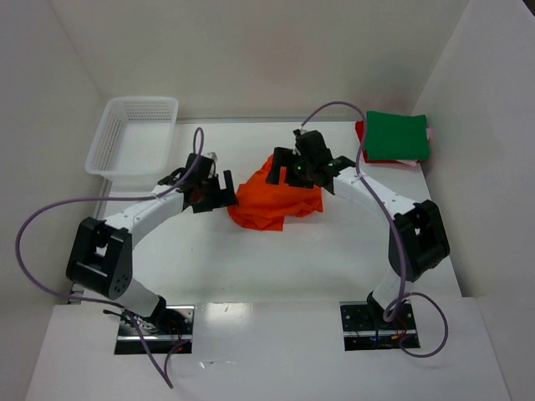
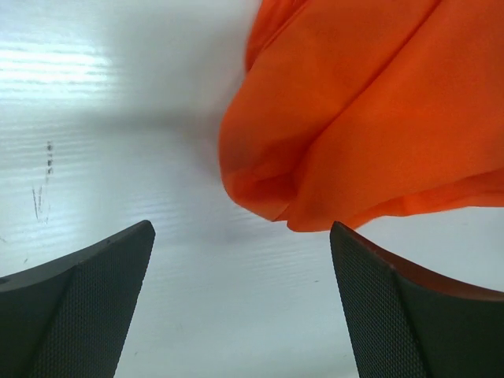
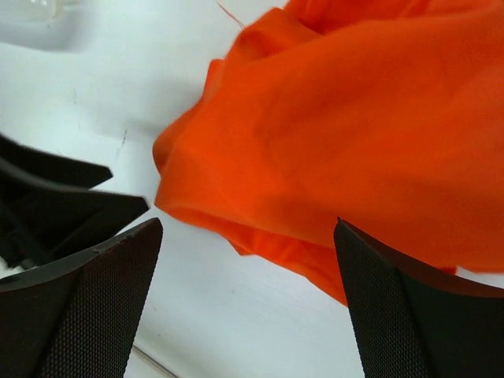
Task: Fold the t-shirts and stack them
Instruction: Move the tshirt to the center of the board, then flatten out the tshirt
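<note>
A bright orange t-shirt (image 1: 276, 202) lies crumpled in the middle of the table. It also shows in the left wrist view (image 2: 370, 118) and the right wrist view (image 3: 346, 134). My left gripper (image 1: 219, 189) is open and empty just left of the shirt's edge. My right gripper (image 1: 284, 167) is open and empty over the shirt's far side. A green folded shirt (image 1: 396, 135) tops a stack at the far right, with a red one (image 1: 361, 134) and a pale pink edge (image 1: 410, 164) showing beneath.
A white mesh basket (image 1: 134, 135) stands at the far left. White walls enclose the table on the left, back and right. The left gripper's fingers (image 3: 63, 197) show at the left of the right wrist view.
</note>
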You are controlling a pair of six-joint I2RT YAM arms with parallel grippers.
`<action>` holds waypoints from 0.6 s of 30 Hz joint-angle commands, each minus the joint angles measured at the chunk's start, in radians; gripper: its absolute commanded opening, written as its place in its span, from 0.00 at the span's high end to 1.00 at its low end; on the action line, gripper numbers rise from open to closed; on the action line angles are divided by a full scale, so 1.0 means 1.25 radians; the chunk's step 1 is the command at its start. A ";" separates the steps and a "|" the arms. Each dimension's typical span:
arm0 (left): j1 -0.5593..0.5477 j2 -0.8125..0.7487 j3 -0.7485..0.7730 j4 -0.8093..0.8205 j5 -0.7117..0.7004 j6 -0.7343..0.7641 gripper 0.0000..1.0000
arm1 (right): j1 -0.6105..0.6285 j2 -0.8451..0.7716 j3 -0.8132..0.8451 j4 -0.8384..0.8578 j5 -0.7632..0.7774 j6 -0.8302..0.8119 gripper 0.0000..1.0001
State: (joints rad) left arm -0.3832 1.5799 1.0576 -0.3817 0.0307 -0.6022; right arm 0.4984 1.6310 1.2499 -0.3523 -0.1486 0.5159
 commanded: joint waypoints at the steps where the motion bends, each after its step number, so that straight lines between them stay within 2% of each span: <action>1: 0.041 -0.101 -0.056 0.115 0.086 -0.063 0.00 | 0.039 0.052 0.080 0.010 0.065 0.009 0.06; 6: 0.078 -0.130 -0.082 0.152 0.174 -0.052 0.00 | 0.106 0.188 0.228 -0.066 0.130 -0.008 0.06; 11: 0.097 -0.115 -0.090 0.135 0.174 -0.052 0.00 | 0.151 0.300 0.349 -0.156 0.196 -0.023 0.07; 13: 0.115 -0.115 -0.099 0.127 0.174 -0.052 0.00 | 0.158 0.321 0.356 -0.164 0.205 -0.030 0.07; 16: 0.135 -0.125 -0.106 0.110 0.174 -0.045 0.00 | 0.173 0.341 0.356 -0.164 0.228 -0.030 0.11; 18: 0.135 -0.134 -0.106 0.102 0.174 -0.045 0.00 | 0.173 0.348 0.365 -0.171 0.249 -0.030 0.20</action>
State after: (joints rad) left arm -0.2283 1.4311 0.9264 -0.2523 0.2256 -0.6590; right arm 0.7059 2.0590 1.6470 -0.5259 0.0849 0.4885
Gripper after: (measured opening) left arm 0.998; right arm 0.818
